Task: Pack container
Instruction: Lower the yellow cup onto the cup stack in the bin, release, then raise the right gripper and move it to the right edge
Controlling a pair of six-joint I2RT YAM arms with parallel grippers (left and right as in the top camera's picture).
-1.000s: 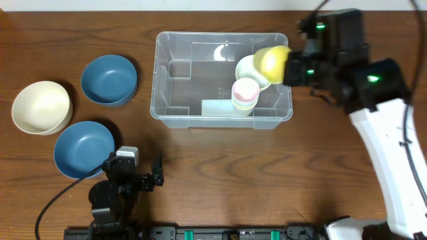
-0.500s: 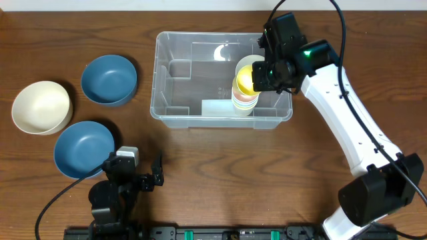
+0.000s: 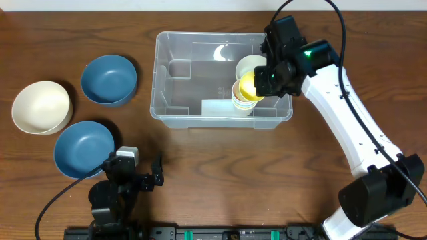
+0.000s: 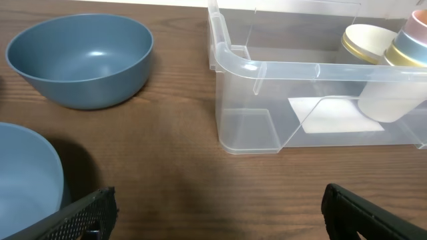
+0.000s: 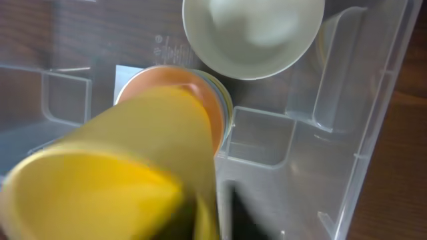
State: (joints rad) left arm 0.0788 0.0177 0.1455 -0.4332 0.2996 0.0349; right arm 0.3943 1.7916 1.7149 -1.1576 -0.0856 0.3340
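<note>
A cream bowl (image 3: 41, 107) sits at the far left of the wooden table (image 3: 220, 180). Just to its right are two blue bowls: one (image 3: 109, 80) nearer the far edge and one (image 3: 85, 148) nearer the robot. All three are empty and upright.

The left gripper (image 4: 230, 213) rests low at the near edge of the table, just right of the nearer blue bowl. Its jaws are wide apart and hold nothing.

The container (image 3: 173, 87) stands right of the bowls, in the middle of the table towards the far side. It is upright and open at the top, and the white label (image 3: 217, 107) lies flat on its base. Its left half is bare.

In the right half a stack of cups (image 3: 243, 101) stands upright, with pastel rims showing one above another. A small pale bowl (image 3: 252, 64) sits just behind the stack.

A yellow cup (image 3: 248, 85) is tilted on top of the stack, its base at the topmost rim and its mouth turned towards the right wrist camera.

The right gripper (image 3: 265, 79) reaches over the container's right end and is right beside the yellow cup. The close view is blurred and mostly filled by the cup, so whether the jaws are clamped on it or have let go cannot be told.
</note>
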